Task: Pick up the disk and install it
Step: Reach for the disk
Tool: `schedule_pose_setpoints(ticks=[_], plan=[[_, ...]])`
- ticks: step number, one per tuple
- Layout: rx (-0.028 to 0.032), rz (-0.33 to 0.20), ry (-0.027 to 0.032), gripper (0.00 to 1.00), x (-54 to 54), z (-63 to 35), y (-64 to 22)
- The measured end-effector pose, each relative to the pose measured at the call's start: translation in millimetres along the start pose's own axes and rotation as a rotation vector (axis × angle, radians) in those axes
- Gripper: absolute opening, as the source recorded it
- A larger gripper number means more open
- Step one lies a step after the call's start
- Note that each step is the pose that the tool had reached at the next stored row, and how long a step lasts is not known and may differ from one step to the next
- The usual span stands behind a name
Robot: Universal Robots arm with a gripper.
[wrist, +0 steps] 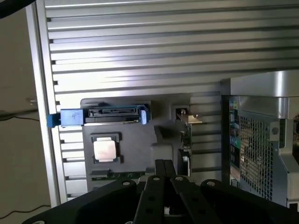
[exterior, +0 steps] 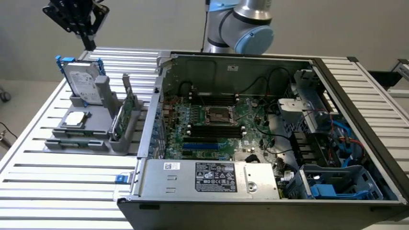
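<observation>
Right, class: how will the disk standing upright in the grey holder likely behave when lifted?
Probably stiff: the disk looks like a metal slab in a blue frame. Likely heavy for its size, being mostly metal. Standing on edge in the grey holder, it might tip or jam if pushed sideways.

Soft, even light fills the exterior view: the ribbed desk (exterior: 57,167) is bright, almost washed out at the lower left of the frame, while the open computer case (exterior: 243,67) is shaded inside. In the wrist view, glare bands the desk's slats, and the gripper (wrist: 164,164) is a dark silhouette.
</observation>
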State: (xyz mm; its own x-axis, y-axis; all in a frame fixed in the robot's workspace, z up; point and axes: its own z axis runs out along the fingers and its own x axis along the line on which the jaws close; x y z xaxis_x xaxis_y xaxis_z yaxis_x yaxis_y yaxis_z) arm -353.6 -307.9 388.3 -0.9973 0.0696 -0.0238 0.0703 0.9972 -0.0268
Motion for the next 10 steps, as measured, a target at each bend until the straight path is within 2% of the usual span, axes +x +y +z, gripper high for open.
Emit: schedule_pose_setpoints(ticks=[4,10], plan=[[0.0063,0.0,-0.0001,0.11,18.9,-0.1,8.1],[0.0067,0.0,-0.0003,0.11,47.2,0.5,17.9]])
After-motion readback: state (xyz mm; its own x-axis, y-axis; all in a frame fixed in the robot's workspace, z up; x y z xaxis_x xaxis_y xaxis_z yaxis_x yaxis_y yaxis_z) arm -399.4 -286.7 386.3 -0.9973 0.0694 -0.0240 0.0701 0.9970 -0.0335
